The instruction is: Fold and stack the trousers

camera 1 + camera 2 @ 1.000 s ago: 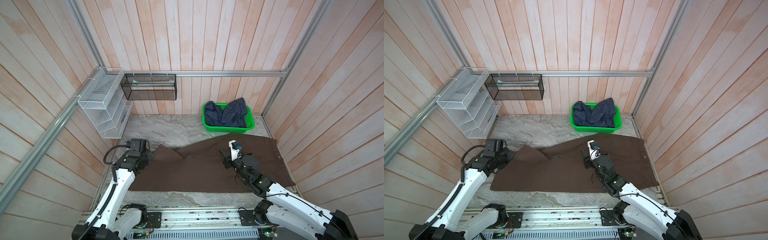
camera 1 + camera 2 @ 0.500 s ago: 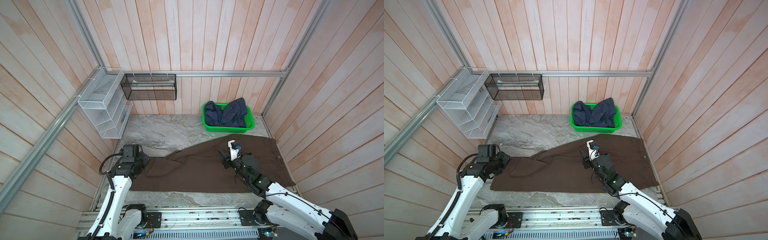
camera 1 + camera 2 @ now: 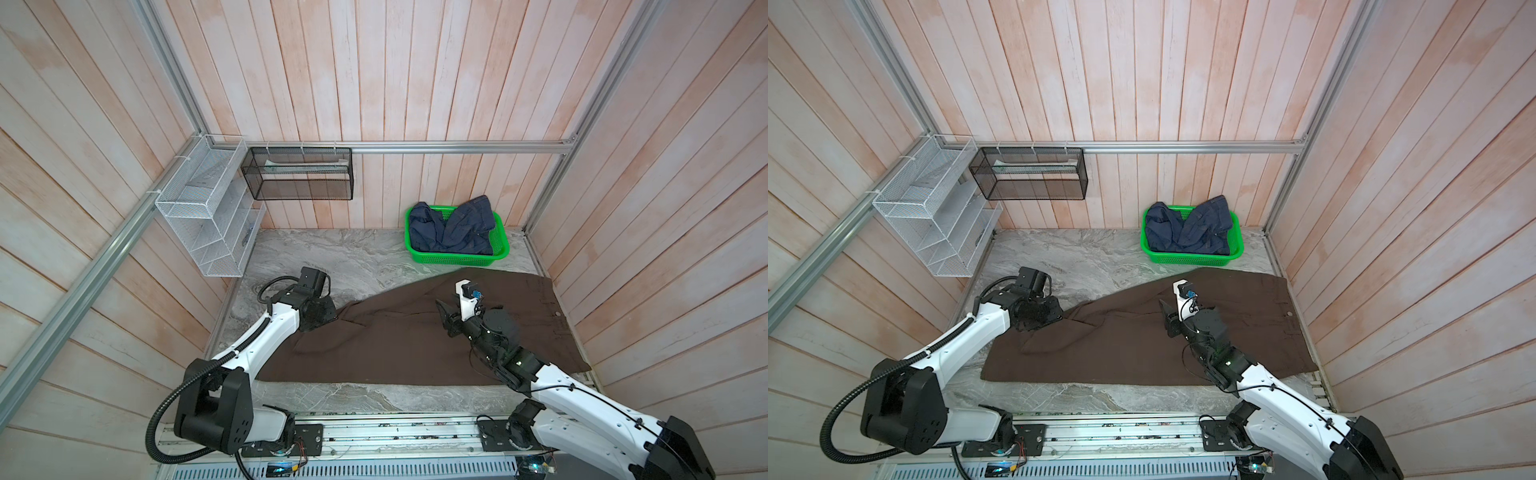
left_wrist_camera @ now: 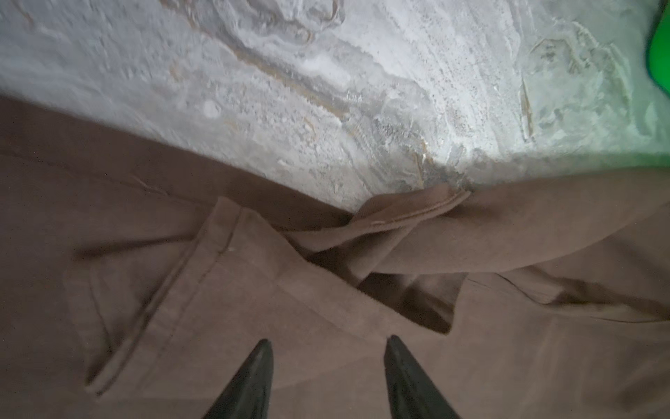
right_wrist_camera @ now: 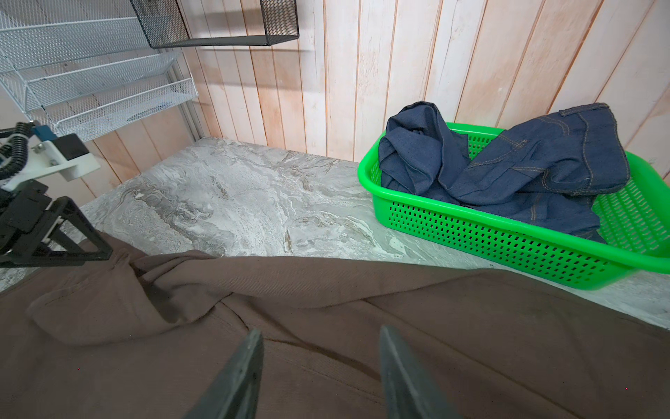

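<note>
Brown trousers (image 3: 415, 349) are lying spread across the near half of the marble table (image 3: 332, 257), waistband toward the right wall and legs running leftward, and I am working over them with both arms.

My left pincer (image 4: 326, 344) is hovering released, jaws parted with nothing between them, low over the end of the far leg. Just ahead of its tips the cuff (image 4: 409, 214) is lying turned over on itself, with the stitched hem doubled back and a dark pocket gaping under it.

My right pincer (image 5: 321, 333) is likewise released, jaws apart and empty, poised high above the fabric about midway along the garment. Beyond it the green basket (image 5: 507, 232) holding the navy denim garment (image 5: 507, 163) is standing by the back wall, to the left of the waistband.

I am judging the step in hand to be squaring up this far leg before a lengthwise fold. To do it well I am aiming to bite on the hem's corner itself, catching both layers of the turned cuff rather than the top layer alone. Then I am drawing it leftward, low and slow, so the crease is running out instead of bunching. The right pincer ought to be pinning the middle meanwhile, so the garment is not sliding on the smooth marble. The near leg is lying flat, and I am leaving it undisturbed.
</note>
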Robot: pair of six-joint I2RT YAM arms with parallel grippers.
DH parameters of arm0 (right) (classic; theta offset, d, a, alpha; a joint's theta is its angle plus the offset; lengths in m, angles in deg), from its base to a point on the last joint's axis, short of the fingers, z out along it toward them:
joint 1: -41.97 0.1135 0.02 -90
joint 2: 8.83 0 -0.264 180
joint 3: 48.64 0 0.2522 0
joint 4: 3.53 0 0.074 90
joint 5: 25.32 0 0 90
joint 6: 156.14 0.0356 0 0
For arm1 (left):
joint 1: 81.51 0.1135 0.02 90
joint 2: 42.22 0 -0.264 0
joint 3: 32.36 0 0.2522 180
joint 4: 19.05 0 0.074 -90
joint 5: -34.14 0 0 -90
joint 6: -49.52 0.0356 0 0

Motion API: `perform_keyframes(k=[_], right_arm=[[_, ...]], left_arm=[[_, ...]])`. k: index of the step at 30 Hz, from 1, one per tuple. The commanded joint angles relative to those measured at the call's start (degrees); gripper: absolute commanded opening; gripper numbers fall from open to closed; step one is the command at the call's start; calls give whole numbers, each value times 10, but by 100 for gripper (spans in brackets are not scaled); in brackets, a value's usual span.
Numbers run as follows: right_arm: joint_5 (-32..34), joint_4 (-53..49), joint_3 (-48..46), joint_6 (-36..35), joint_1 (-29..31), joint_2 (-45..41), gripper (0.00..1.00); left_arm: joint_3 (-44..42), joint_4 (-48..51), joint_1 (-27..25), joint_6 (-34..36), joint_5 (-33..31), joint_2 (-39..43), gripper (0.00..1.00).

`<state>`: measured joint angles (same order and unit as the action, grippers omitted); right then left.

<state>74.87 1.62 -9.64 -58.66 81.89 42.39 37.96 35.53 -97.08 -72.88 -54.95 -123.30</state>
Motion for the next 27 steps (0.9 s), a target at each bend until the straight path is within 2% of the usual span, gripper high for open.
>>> perform_keyframes(k=[1, 4, 8, 12, 22, 27], right_arm=[[-3, 4, 5, 2, -3, -8, 52], [-4, 4, 7, 1, -3, -4, 52], [-2, -1, 10, -4, -4, -4, 52], [-2, -4, 10, -5, -3, -6, 52], [-1, -2, 14, -5, -3, 11, 52], [-3, -1, 15, -5, -3, 14, 52]], left_arm=[[42, 45, 8, 60, -76, -35, 59], [67, 55, 26, 74, -94, -76, 61], [77, 41, 56, 103, -73, -116, 60], [65, 7, 85, 131, -27, -136, 54], [34, -61, 124, 165, 115, -167, 51], [13, -68, 129, 169, 135, -168, 41]])
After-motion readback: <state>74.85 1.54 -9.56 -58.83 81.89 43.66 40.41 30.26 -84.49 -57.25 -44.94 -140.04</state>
